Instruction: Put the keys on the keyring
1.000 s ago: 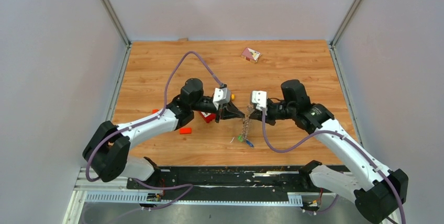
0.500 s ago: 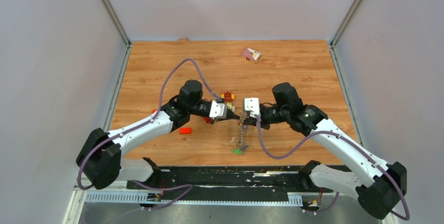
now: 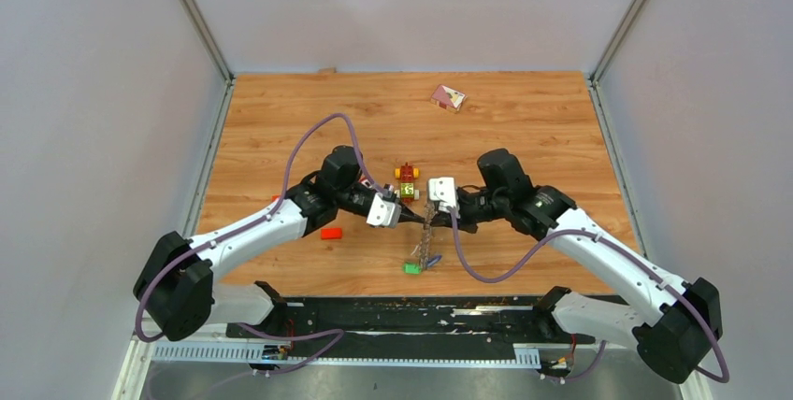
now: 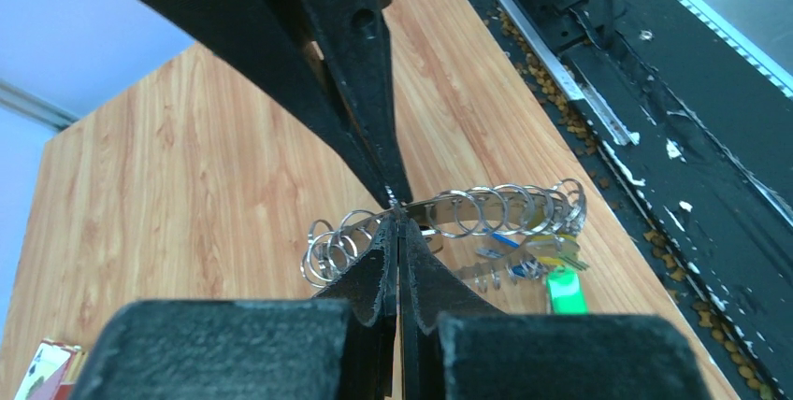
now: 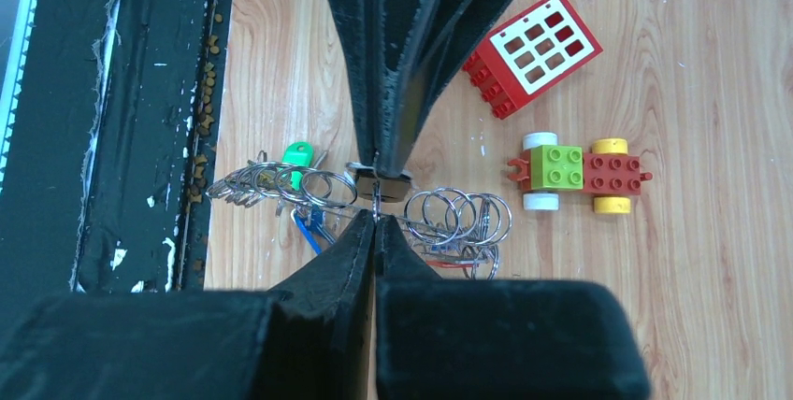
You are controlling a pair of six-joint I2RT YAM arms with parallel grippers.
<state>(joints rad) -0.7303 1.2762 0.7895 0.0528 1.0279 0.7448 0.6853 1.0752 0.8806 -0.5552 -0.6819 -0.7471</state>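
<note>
The wooden surface [image 3: 524, 120] fills the middle of the top view. The left arm [image 3: 252, 227] and right arm [image 3: 598, 250] reach in from the lower corners and meet just below the centre.

The left pincer [image 3: 411, 218] and right pincer [image 3: 441, 215] point at each other, tip to tip. Each is pressed together and pinches the keyring [image 3: 428, 236] at nearly the same spot. In the left wrist view, the left pincer [image 4: 397, 232] rises from the bottom edge. The keyring [image 4: 486, 213] crosses the frame's middle as a row of small silver loops. In the right wrist view, the right pincer [image 5: 374, 222] grips it from below.

From the tips, the keyring trails toward the bottom of the top view.

A toy car [image 5: 575, 171] lies at middle right of the right wrist view. A red window brick [image 5: 531, 52] sits above it, and a red brick [image 3: 330, 233] lies beside the left arm.

The keys [image 5: 297, 153], one green-headed and one blue, bunch at the keyring's left end in the right wrist view, near the surface's edge.
</note>
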